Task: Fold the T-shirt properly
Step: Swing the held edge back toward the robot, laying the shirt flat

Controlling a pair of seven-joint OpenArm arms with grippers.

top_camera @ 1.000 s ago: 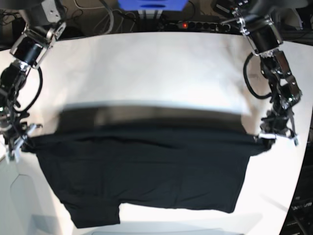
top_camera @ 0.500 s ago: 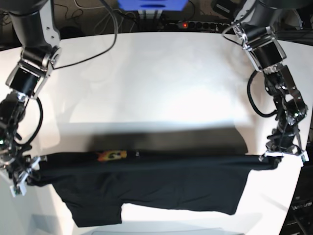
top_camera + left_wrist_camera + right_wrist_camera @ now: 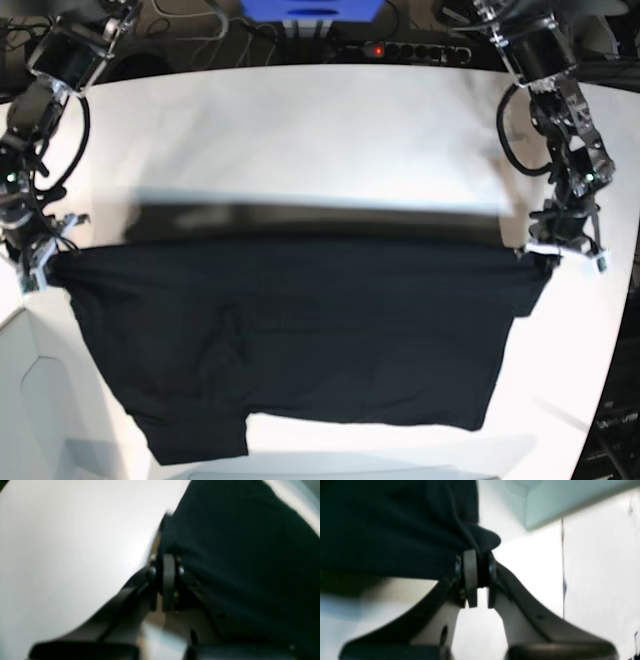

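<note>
The black T-shirt [image 3: 290,340] hangs stretched between both arms above the white table [image 3: 300,140], its lower part draping toward the near edge. In the base view my left gripper [image 3: 545,258] pinches the cloth's right corner and my right gripper [image 3: 45,262] pinches its left corner. In the left wrist view, the left gripper [image 3: 167,562] is shut on the dark T-shirt [image 3: 240,555]. In the right wrist view, the right gripper [image 3: 477,555] is shut on a bunched fold of the T-shirt [image 3: 395,525]. No print or label shows.
A power strip [image 3: 400,50] and a blue box [image 3: 310,10] sit beyond the table's far edge among cables. The shirt casts a dark shadow band [image 3: 310,222] on the table just behind its top edge.
Both grippers have risen and pulled the held edge up and back from its lower position half a second ago. The orange print seen then is hidden now.
</note>
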